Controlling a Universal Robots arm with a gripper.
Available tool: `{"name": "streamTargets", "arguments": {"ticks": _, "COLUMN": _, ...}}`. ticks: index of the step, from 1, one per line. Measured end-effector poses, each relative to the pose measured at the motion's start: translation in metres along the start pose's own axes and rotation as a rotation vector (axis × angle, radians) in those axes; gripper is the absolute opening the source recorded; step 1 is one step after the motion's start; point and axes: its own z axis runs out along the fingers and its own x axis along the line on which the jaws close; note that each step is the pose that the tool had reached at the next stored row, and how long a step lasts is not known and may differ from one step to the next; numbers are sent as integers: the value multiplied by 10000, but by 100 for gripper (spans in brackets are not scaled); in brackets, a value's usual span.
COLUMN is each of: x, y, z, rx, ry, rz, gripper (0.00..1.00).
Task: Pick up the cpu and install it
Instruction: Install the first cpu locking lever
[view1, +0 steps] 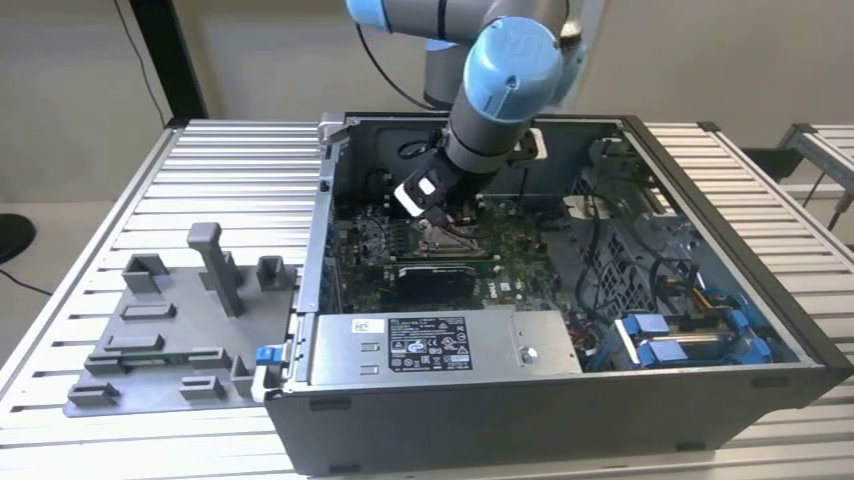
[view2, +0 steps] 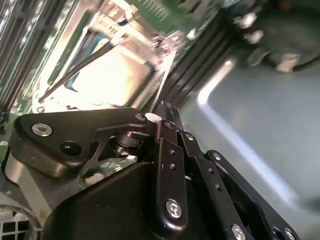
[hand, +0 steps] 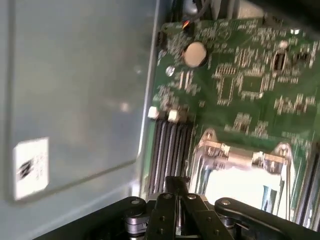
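Reaching down from the top of the exterior view, the arm (view1: 514, 70) bends at its blue joint and slants into the open computer case (view1: 747, 300). The wrist tilts toward the exterior view's left. The gripper (view1: 430, 210) hangs low over the motherboard (view1: 514, 225), just above the metal-framed socket (view1: 447, 238) near the middle of the board. A grey plastic tray (view1: 160, 330) with upright posts sits on the slatted table (view1: 227, 170), outside the case on the exterior view's left. The power supply (view1: 441, 345) lies along the case's near edge.

In the second wrist view, the gripper (view2: 167, 107) has its black fingers (view2: 169, 120) drawn together to a narrow tip, with nothing seen gripped between them. Just beyond the tip, the cpu (view2: 107, 77) lies flat and face up inside the socket frame (view2: 145, 30). Its silvery top glares brightly. A thin retaining lever (view2: 85, 64) slants across one edge of it. Dark memory slots (view2: 200, 65) run beside the socket.

In the first wrist view, the gripper (hand: 176, 181) is again pinched closed and holds nothing. Its tip sits between the memory slots (hand: 170, 150) and the socket frame (hand: 240, 155). The cpu (hand: 240, 189) shows as a pale square seated level in that frame, its sides in line with the frame's. It is square, so no long axis can be told. Farther along the green board (hand: 250, 75) is a round coin battery (hand: 195, 53). The grey case wall (hand: 75, 100) stands alongside.
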Motion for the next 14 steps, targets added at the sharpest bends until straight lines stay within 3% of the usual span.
{"name": "streamTargets", "arguments": {"ticks": 5, "x": 32, "y": -176, "z": -12, "rx": -132, "ry": 54, "rz": -69, "gripper": 0}}
{"name": "streamTargets", "arguments": {"ticks": 10, "x": 52, "y": -373, "z": -4, "rx": -332, "ry": 102, "rz": -179, "gripper": 0}}
{"name": "streamTargets", "arguments": {"ticks": 11, "x": 48, "y": -430, "z": -7, "rx": -364, "ry": 104, "rz": -195, "gripper": 0}}
{"name": "streamTargets", "arguments": {"ticks": 14, "x": 26, "y": -523, "z": -18, "rx": -424, "ry": 108, "rz": -228, "gripper": 0}}
